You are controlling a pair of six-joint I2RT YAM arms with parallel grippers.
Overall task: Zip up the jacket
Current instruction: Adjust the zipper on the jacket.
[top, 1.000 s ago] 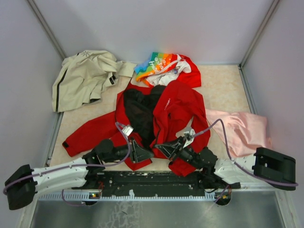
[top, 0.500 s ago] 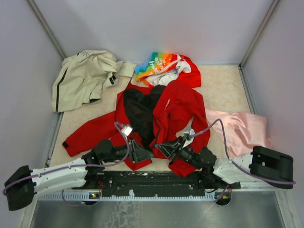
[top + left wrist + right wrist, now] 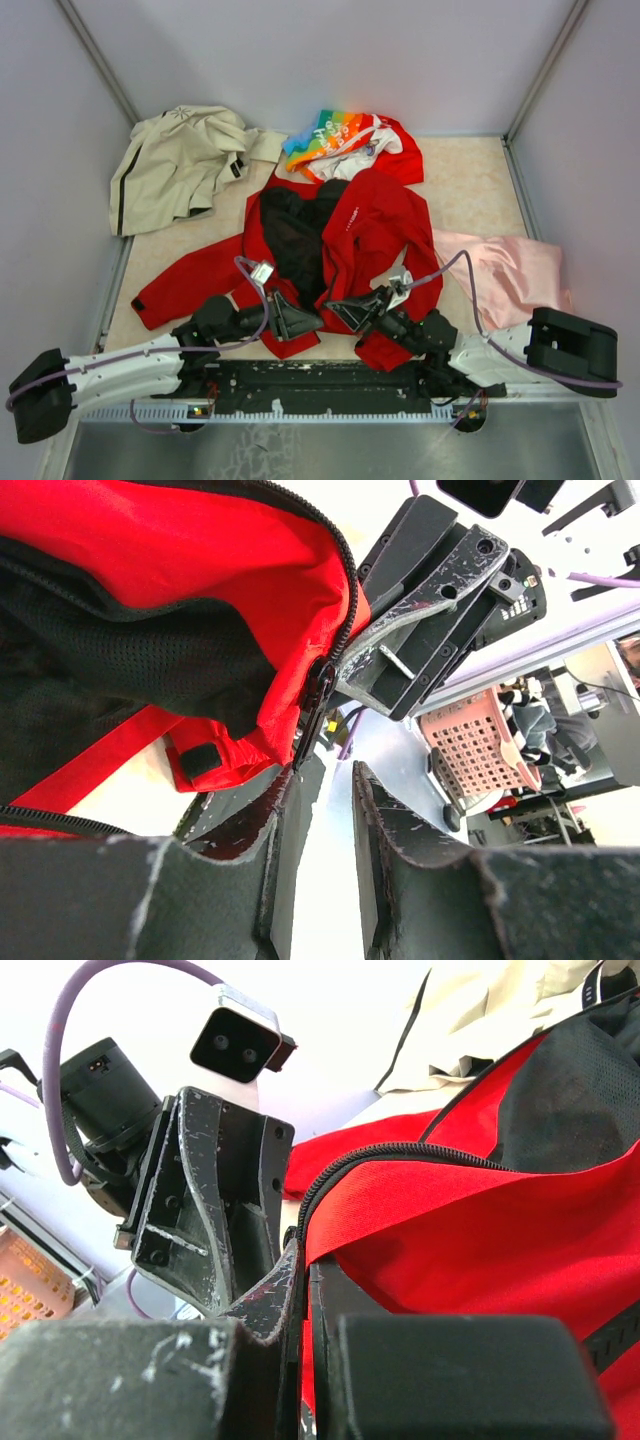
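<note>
jacket (image 3: 372, 225) lies open mid-table (image 3: 470, 180), hem toward my bases. right hand (image 3: 303, 1265) pinched tight on red hem by zipper teeth. left hand (image 3: 325, 780) narrow gap, holding nothing. it has crept slightly toward zipper end (image 3: 316, 695), now just beside one fingertip. zip unstarted. i judge left must grab that end next.

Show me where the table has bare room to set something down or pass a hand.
Bare table lies at the far right, between the red jacket, the pink cloth and the wall. A smaller patch sits between the beige jacket and the red sleeve. Crowded: the near middle, where the left gripper and right gripper meet at the hem.
</note>
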